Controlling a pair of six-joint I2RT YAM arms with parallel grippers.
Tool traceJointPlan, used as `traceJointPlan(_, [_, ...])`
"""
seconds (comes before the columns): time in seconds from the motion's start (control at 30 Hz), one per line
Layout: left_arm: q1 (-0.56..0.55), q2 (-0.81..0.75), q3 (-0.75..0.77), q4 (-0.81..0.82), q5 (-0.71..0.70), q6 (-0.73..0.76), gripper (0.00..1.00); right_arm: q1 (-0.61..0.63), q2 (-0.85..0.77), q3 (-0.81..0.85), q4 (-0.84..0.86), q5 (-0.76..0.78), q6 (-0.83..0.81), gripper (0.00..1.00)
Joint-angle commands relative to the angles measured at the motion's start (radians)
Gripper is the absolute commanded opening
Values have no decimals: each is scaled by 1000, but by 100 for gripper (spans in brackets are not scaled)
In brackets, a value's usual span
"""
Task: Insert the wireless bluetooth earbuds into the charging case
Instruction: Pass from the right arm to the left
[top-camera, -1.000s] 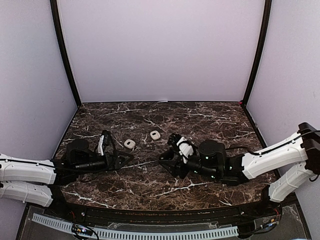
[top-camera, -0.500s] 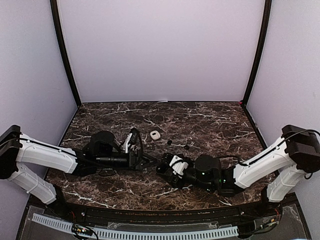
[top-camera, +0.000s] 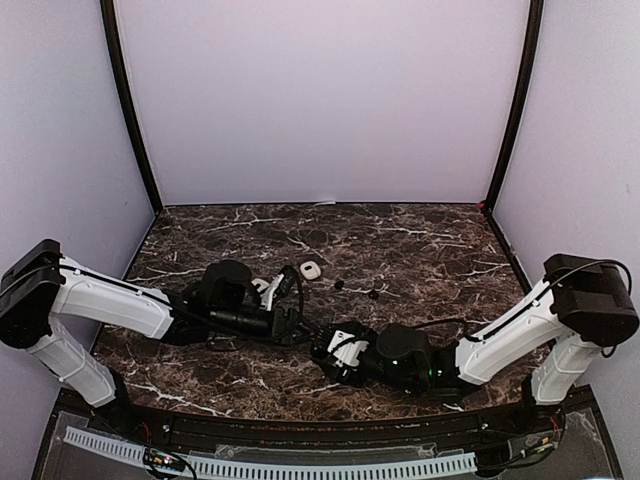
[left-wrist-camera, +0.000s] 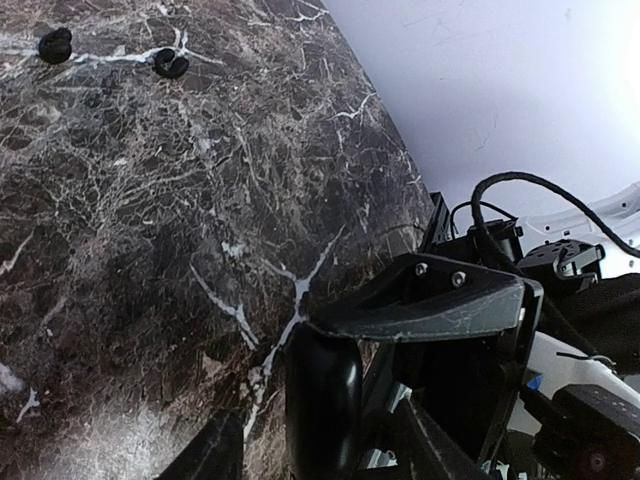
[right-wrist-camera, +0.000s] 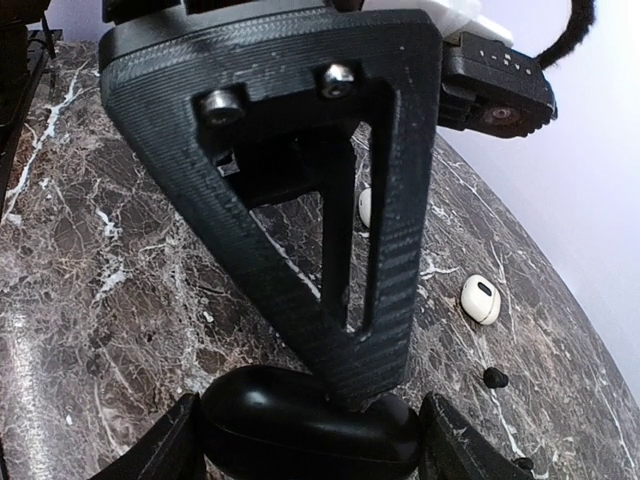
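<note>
Right end effector (top-camera: 325, 352) clamps glossy black pebble-shaped charging case (right-wrist-camera: 310, 425). Left end effector (top-camera: 293, 305) has two ribbed fingers open around it, not gripping. Two matte black roundish earbuds (left-wrist-camera: 55, 45) lie far on veined brown marble surface (left-wrist-camera: 150, 220).

Left pincer (top-camera: 293, 312) and right pincer (top-camera: 325, 352) crowd front-centre — marble table (top-camera: 420, 235) behind looks open.

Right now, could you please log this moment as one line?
right gripper: shut on black case | left gripper: open around it | black earbuds: on table
</note>
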Motion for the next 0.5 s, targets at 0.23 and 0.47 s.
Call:
traceJointPlan(0.23, [-22,59,52,-56,49,18,50,17,21,35,46,29,-20,47])
traceJointPlan(0.47, [-35,77,62,-48,58,20,41,21,26,43,33,29,-18,47])
